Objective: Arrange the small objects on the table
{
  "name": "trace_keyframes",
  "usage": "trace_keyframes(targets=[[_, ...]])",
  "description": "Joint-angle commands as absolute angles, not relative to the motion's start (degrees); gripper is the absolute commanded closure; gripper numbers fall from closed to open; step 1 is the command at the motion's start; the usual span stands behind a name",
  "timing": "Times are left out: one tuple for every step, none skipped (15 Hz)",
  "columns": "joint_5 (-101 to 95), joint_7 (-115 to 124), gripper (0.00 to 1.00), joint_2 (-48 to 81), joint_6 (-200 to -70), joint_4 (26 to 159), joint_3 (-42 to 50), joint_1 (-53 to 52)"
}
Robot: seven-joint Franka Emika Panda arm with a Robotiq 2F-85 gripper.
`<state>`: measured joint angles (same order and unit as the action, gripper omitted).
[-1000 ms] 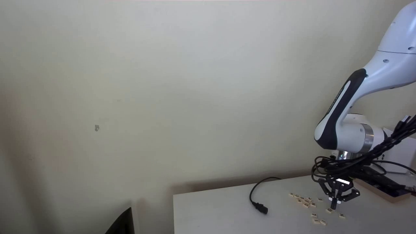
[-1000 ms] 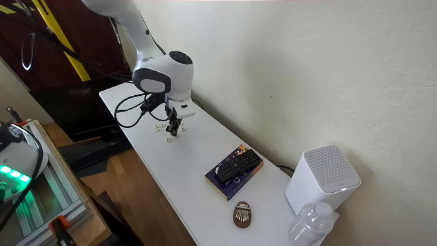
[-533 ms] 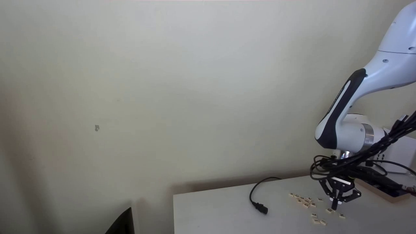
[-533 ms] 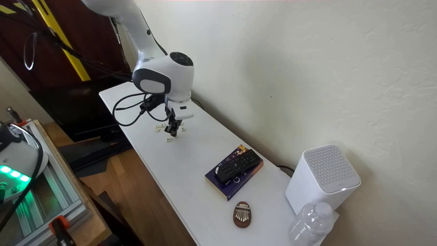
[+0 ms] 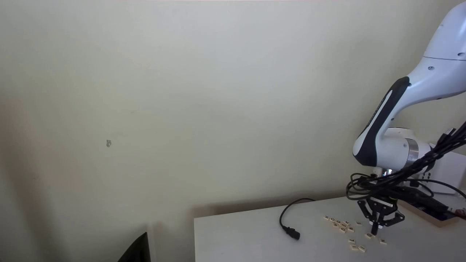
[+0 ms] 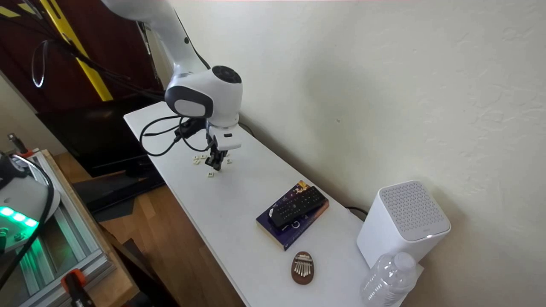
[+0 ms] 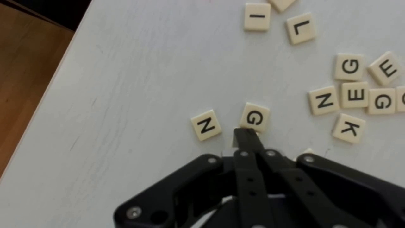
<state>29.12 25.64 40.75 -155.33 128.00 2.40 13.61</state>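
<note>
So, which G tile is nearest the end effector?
In the wrist view, the G tile beside the leftmost N, by the fingertips; the other readable Gs sit farther right.

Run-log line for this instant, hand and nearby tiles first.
hand: shut | nearest G tile: beside hand, contact unclear | N tile left of it in wrist view: apart | remote: on book

Tiles [image 7: 301,28] in the wrist view read I [image 7: 257,16] at one o'clock; L [image 7: 301,28], G [image 7: 349,66], E [image 7: 386,68] around two; N [image 7: 324,100], E [image 7: 355,95], G [image 7: 382,101], K [image 7: 349,128] at three; N [image 7: 206,125], G [image 7: 254,117] near centre.
</note>
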Motion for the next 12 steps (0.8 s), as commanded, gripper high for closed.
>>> trace_keyframes(targets=[[31.11, 26.33, 1.0, 41.96, -155.42, 127.41, 2.64, 12.83], [31.09, 26.38, 1.0, 41.96, -155.37, 127.39, 2.64, 12.82], [31.1, 26.46, 1.0, 41.96, -155.39, 127.33, 2.65, 12.8], [31.06, 26.58, 1.0, 41.96, -155.36, 127.32, 2.69, 12.72], [31.06, 26.69, 1.0, 41.99, -155.42, 127.3, 2.7, 12.66], [31.07, 26.88, 1.0, 42.08, -155.41, 127.19, 2.73, 12.59], [31.1, 26.96, 1.0, 42.14, -155.39, 127.1, 2.7, 12.61], [31.03, 26.97, 1.0, 42.03, -155.37, 127.21, 2.67, 12.54], [31.1, 26.65, 1.0, 41.64, -155.41, 127.54, 2.47, 12.68], [31.35, 25.89, 1.0, 40.98, -155.35, 128.04, 2.0, 13.17], [31.6, 25.3, 1.0, 39.97, -155.87, 128.93, 1.66, 13.41], [31.56, 25.05, 1.0, 39.4, -156.1, 129.42, 1.6, 13.38]])
